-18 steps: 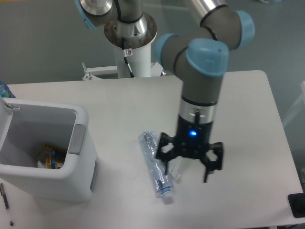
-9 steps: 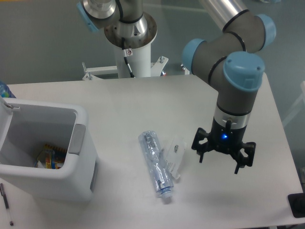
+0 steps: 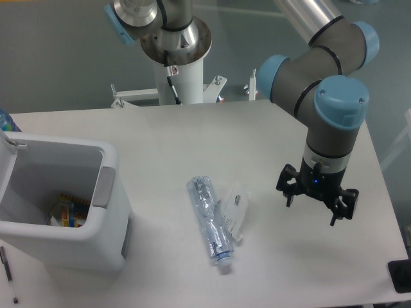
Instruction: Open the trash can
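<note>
Grey wall behind, white table [image 3: 192, 141] in front, arm's white pedestal at far edge. Trash can [image 3: 109, 244] at table's left, mouth exposed, lid apparently swung up at far left, grey push tab [image 3: 104, 187] on right rim, colourful litter inside; task looks done. Gripper [image 3: 318, 202] moves over right side, well apart from bin, fingers spread, holding nothing, still coming down. Crushed clear bottle [image 3: 209, 221] lies mid-table, between bin and gripper, small clear packet [image 3: 235, 208] touching it.
</note>
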